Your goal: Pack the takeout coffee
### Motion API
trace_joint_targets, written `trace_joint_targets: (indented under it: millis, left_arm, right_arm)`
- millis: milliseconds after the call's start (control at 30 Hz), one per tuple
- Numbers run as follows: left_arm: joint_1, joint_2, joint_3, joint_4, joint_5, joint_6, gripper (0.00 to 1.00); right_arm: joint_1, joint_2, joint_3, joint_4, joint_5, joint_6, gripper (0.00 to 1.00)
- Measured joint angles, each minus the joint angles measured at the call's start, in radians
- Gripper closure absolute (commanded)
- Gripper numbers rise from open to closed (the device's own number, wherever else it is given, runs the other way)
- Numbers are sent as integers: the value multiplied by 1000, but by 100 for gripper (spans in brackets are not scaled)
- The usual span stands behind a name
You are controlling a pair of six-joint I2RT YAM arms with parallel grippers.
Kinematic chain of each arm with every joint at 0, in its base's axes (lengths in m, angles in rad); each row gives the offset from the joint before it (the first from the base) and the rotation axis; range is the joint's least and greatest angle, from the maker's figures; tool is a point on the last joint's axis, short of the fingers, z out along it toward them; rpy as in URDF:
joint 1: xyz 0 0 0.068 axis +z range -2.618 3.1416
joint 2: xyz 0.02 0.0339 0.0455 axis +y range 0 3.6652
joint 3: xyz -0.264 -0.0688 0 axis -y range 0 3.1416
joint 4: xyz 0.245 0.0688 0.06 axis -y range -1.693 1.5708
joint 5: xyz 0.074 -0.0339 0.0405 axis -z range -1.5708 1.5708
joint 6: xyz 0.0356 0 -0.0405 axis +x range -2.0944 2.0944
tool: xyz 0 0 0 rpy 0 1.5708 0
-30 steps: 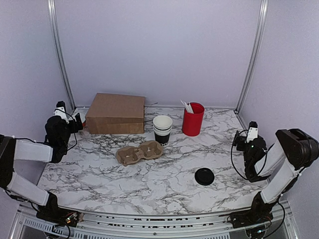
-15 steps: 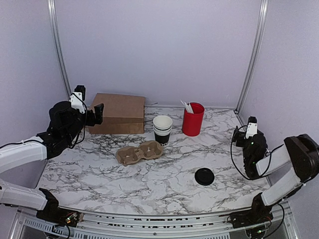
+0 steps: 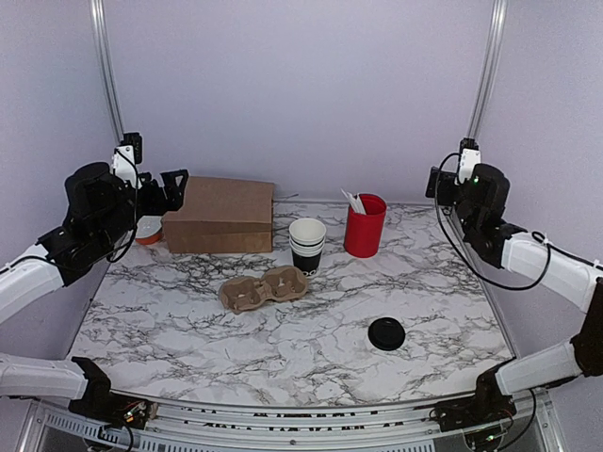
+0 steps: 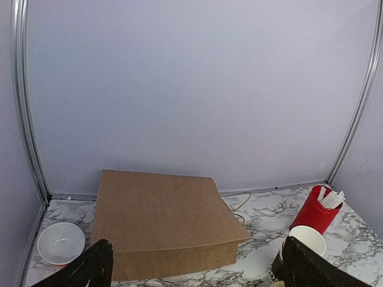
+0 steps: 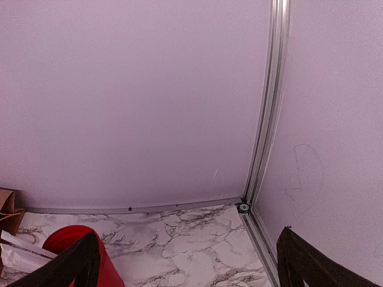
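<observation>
**Status.** The left pincer and the right pincer both stand wide open and empty, raised above the back corners of the desk. No lidded takeout coffee is in view. Its probable parts lie apart: the black lid well below the right pincer toward the near edge, and the cup stack between the two pincers, nearer the back.

**Hazards, by item size.**

1. Brown bag: lies flat just below and ahead of the left pincer. It appears closed. Thin paper can tear or slide on the marble if one finger pushes it instead of pinching it.
2. Cup carrier: lies below the left pincer, toward the desk centre. It looks light, so a cup pressed into a well off-centre may tip or shove it.
3. Red cup: stands below the right pincer, on its inner side, just beside the cup stack. It is tall and holds utensils. A low sweep toward the stack could knock it over.
4. Cup stack: nested cups may lift together, and a hard squeeze may crush the rim.
5. Black lid: flat on the desk, with little edge to grip. It may skid or seat crookedly.
6. White bowl: sits directly under the left pincer, beside the bag. A careless descent could strike it.
</observation>
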Motion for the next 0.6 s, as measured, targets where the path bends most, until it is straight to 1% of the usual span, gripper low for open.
trace_joint_targets:
  millis: [133,233,300,400,500,600]
  left_arm:
    - [0,98,158,-112,42,-47,1]
    - [9,163,201,-169,81,-97,1]
    - [24,182,205,-188,96,-117,1]
    - [50,246,242,-248,116,-156,1]
    - [63,299,271,-280,139,-181,1]
    - [63,335,282,-295,169,-205,1]
  right_arm:
    - [28,13,72,-208,-4,77,0]
    - [25,-3,69,-304,6,119,0]
    - [16,-27,63,-338,7,147,0]
    - [-40,-71,63,-372,-73,209,0]
    - [-109,-73,71,-402,-154,257,0]
    - [-117,-48,71,-432,-241,288,0]
